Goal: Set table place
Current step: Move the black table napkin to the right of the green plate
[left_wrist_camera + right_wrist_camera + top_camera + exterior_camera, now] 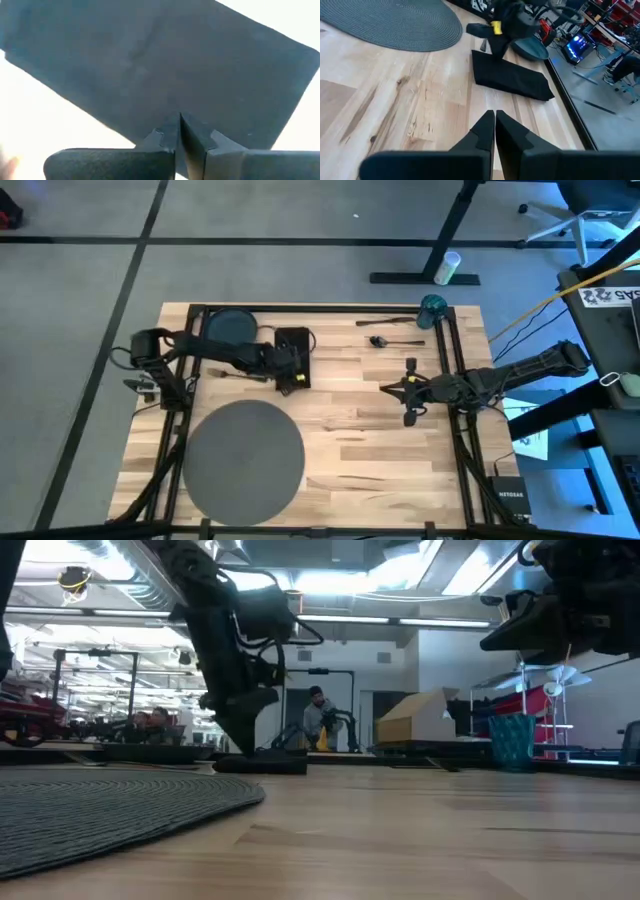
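Pressed together with no gap, the jaws of the left gripper [179, 131] point down at the black napkin [293, 352], tips at or just above the cloth near one long edge; whether they pinch any of it cannot be told. The low view shows this gripper [243, 735] reaching down to the flat dark shape on the table [380, 440]. Just behind these jaws, beside the napkin toward the table's far left corner, lies the dark blue-grey round plate [231, 327], nothing on it, with the left arm passing over its near edge.

Jaws of the right gripper [494, 122] are likewise closed on nothing, held above bare planks in the table's right half. Ahead of them across the wood lies the napkin [510, 77], with the left gripper [496, 37] standing on it and the plate [532, 48] just past it.

The place [243, 457], a large round dark-grey placemat, lies flat in the near left part of the table, well apart from both pairs of jaws and with nothing on it; its woven edge fills the low view's left foreground [110, 805].

Beyond the right jaws, near the far edge, a spoon [392, 340] and another slim utensil [388, 321] lie side by side, and a teal cup [433, 310] stands at the far right corner; what it holds cannot be seen.

A person [317, 720] sits in the room behind.
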You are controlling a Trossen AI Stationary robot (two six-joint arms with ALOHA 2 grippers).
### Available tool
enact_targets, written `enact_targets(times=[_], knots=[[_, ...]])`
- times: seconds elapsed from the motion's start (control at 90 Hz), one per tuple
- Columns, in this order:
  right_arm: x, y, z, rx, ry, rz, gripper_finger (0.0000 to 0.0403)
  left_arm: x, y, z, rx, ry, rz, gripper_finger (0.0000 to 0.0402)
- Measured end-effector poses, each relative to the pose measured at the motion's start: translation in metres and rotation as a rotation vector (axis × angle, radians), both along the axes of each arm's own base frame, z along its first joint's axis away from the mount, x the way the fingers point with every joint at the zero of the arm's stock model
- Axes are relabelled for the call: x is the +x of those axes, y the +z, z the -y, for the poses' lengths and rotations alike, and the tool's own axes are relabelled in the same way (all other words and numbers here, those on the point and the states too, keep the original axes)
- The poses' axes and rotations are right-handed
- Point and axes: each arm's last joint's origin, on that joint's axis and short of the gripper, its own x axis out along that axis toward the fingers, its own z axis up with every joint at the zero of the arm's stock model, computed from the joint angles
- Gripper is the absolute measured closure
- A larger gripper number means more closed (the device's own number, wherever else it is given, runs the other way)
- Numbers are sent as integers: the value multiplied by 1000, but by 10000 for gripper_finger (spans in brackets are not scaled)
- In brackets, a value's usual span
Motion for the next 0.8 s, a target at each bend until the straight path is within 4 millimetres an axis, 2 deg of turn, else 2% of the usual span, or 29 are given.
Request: enact_targets(times=[0.2, 0.422, 0.644, 0.8], knots=[[0, 0, 0, -1, 0, -1, 403, -4, 2, -15, 10, 30, 11, 402], [0, 0, 0, -5, -8, 0, 403, 9, 7, -20, 53, -12, 142, 402], [0, 0, 0, -11, -6, 0, 403, 4, 7, -33, 60, 28, 134, 402], [0, 0, 0, -24, -2, -2, 403, 5, 7, -34, 54, 26, 147, 402]])
